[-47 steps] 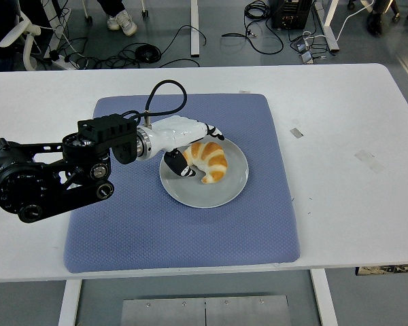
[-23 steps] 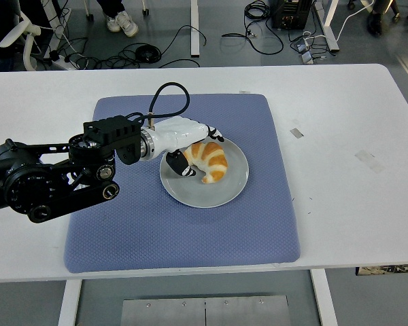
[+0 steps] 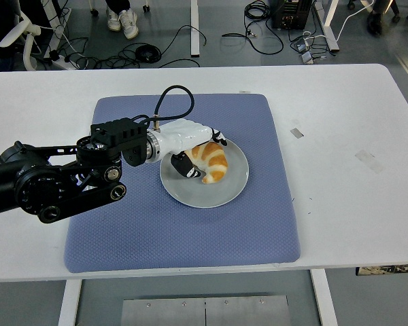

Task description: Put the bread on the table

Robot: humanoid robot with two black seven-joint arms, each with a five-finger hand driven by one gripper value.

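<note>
My left hand [image 3: 190, 146] is closed around the bread [image 3: 209, 161], which sits on the plate [image 3: 221, 193] beneath it, unlifted.

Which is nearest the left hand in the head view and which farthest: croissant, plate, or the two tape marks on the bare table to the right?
From the left hand:
1. Croissant, between its fingers on the plate.
2. Plate, directly beneath the hand on the blue mat.
3. Nearer tape mark, just right of the mat.
4. Farther tape mark, toward the table's right edge.
</note>
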